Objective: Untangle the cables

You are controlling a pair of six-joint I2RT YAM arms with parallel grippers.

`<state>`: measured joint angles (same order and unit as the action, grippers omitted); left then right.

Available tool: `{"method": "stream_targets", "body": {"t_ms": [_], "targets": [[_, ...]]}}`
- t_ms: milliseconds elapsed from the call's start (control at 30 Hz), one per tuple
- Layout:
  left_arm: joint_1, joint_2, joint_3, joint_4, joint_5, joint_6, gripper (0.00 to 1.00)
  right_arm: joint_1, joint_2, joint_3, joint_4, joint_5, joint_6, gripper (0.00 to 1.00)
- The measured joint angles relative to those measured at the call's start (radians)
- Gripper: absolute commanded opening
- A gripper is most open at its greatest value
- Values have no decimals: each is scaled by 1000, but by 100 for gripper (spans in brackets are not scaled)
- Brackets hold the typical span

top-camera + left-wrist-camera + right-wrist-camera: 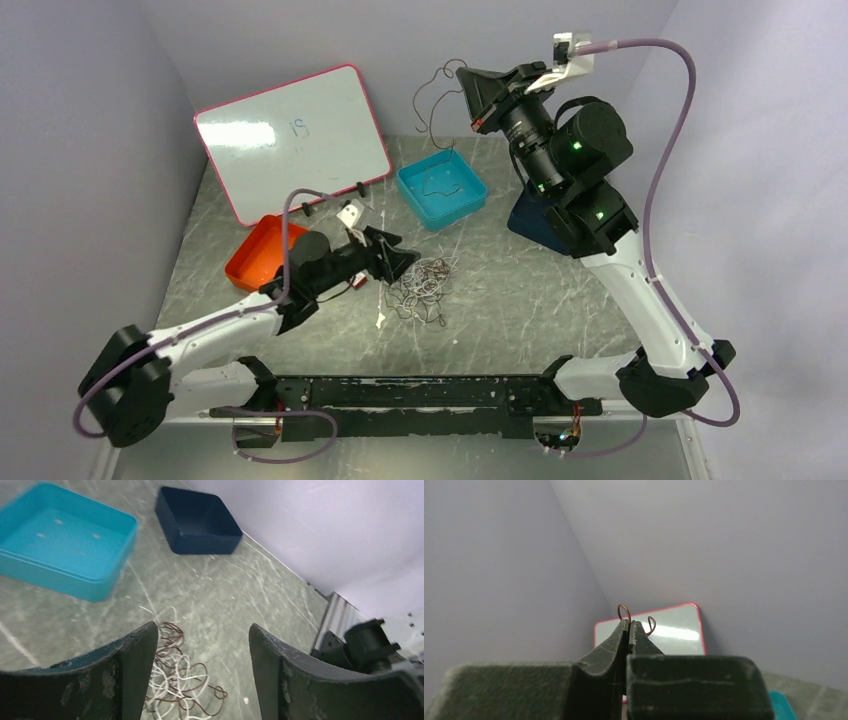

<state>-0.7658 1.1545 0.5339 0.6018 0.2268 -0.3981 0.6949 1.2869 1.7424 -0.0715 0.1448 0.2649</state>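
Observation:
A tangle of white and reddish-brown cables [425,288] lies on the table in front of my left gripper [402,262]. In the left wrist view the cables [175,680] sit low between the two fingers, nearer the left fingertip [142,645], and the left gripper [202,635] is open with nothing gripped. My right gripper [472,97] is raised high at the back, shut on a thin brown cable [428,102] that dangles from it. Two brown loops of this cable [624,611] stick out past the closed right gripper [630,624].
A teal tray [416,196] with one thin cable in it stands behind the tangle. An orange tray [262,250] lies left, and a navy tray [197,520] is partly behind the right arm. A red-rimmed whiteboard [290,135] leans at the back left.

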Motion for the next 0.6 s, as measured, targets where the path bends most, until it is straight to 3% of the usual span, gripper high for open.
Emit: {"method": "stream_targets", "body": {"t_ms": [300,600], "targets": [[6,-196,135,-405,-232,81,84,-24,34,36,-215,114,-40,0],[71,-199,244,-757,-376,67,98,-269,231,102,-348,-8,-9,0]]}}
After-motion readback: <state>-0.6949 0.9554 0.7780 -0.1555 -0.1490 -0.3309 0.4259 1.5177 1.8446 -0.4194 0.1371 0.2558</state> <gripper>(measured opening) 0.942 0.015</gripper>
